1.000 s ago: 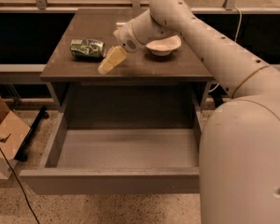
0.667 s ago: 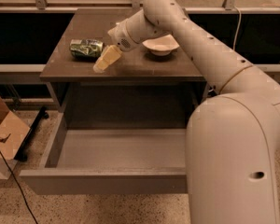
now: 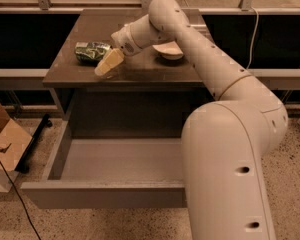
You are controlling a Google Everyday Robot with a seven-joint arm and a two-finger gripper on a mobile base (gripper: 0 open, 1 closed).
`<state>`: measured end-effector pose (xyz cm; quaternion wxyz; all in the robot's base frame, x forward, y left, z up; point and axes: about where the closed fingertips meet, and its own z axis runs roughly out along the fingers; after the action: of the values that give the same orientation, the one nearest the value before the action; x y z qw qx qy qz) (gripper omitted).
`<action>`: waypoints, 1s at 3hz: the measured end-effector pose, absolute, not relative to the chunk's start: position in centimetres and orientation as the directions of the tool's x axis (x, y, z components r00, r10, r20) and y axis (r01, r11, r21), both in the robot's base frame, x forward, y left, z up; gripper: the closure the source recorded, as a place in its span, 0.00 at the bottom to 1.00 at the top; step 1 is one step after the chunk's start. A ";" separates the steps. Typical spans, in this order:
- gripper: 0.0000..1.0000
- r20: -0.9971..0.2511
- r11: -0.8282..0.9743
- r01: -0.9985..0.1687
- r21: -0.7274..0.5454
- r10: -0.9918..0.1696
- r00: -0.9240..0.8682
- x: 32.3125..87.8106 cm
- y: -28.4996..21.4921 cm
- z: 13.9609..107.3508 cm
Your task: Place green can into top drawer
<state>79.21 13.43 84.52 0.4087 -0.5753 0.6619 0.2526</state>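
Observation:
The green can [image 3: 91, 52] lies on its side at the left of the brown cabinet top [image 3: 150, 74], dark green with pale markings. My gripper [image 3: 108, 64] hangs just right of the can, close over the cabinet top near its front edge, and holds nothing that I can see. Whether it touches the can's right end I cannot tell. The top drawer [image 3: 101, 196] is pulled fully out below the cabinet top, a wide grey box whose floor shows nothing on it. My arm hides the drawer's right part.
A white bowl [image 3: 169, 50] sits on the cabinet top right of the gripper, partly behind my arm. A cardboard box [image 3: 5, 139] and a black cable [image 3: 15, 194] lie on the floor at the left. Dark shelving runs behind the cabinet.
My gripper has moved a little to the left, closer to the green can. The can and the drawer have not moved.

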 end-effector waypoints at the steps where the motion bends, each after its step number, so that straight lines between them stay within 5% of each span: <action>1: 0.00 -0.843 0.208 -0.972 -0.106 -0.538 -0.023 80.0 14.5 83.8; 3: 0.50 -0.844 0.219 -0.974 -0.050 -0.531 -0.076 80.6 15.4 83.6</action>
<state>80.62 15.38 83.57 0.3904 -0.5565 0.6762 0.2840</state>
